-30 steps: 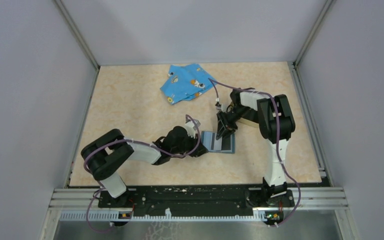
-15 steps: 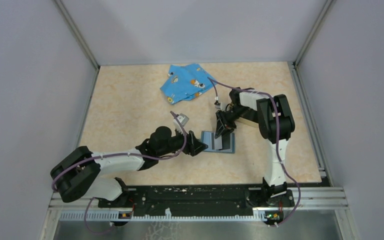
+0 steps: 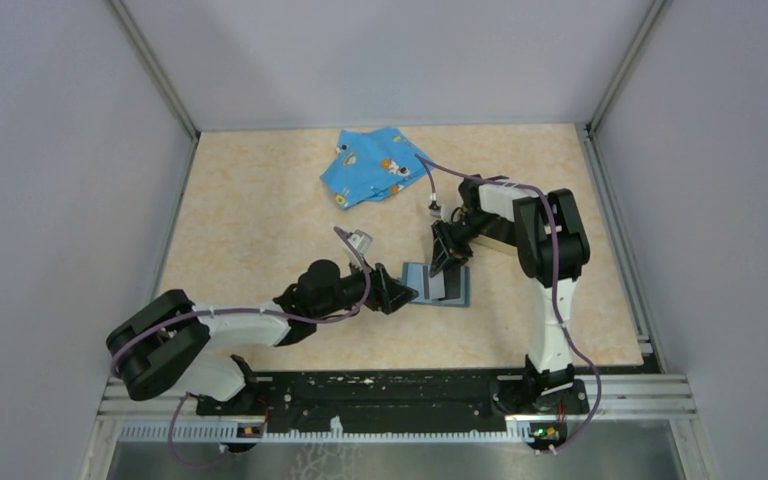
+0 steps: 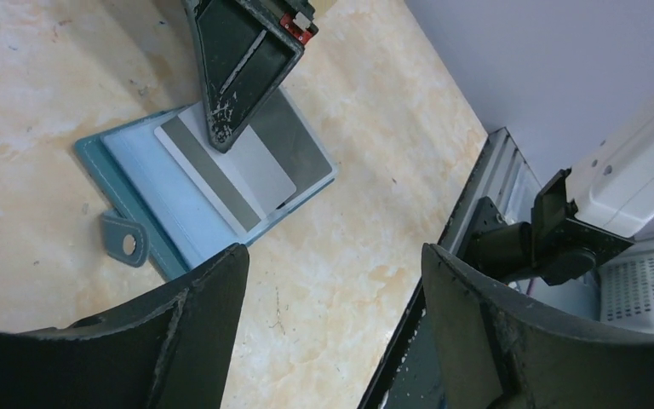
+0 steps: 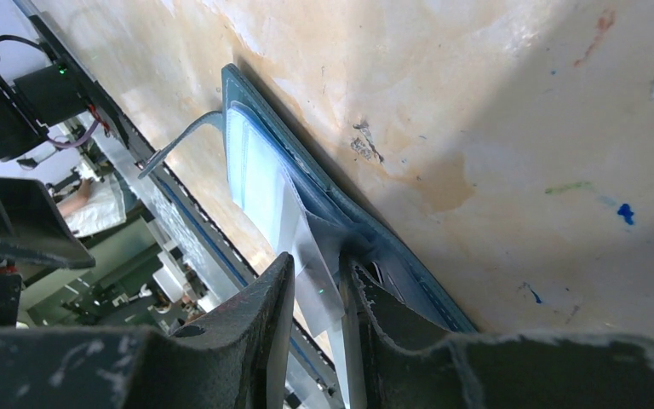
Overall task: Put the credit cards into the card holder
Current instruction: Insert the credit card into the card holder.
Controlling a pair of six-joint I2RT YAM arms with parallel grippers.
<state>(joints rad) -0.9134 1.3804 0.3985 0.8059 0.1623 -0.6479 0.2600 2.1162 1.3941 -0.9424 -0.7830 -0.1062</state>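
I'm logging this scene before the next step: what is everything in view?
card holder: one, teal, open flat mid-table
credit card: at least one, grey, lying on the open holder
cloth: one, bright blue cartoon print, far side of table
table: one, beige marbled
left tool: one, black, open, beside the holder
right tool: one, black, part open at the card

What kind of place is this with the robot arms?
Probably a robot lab's test booth: plain grey walls box in a marbled table, and the left arm and right arm are bolted to a metal rail at its near edge.
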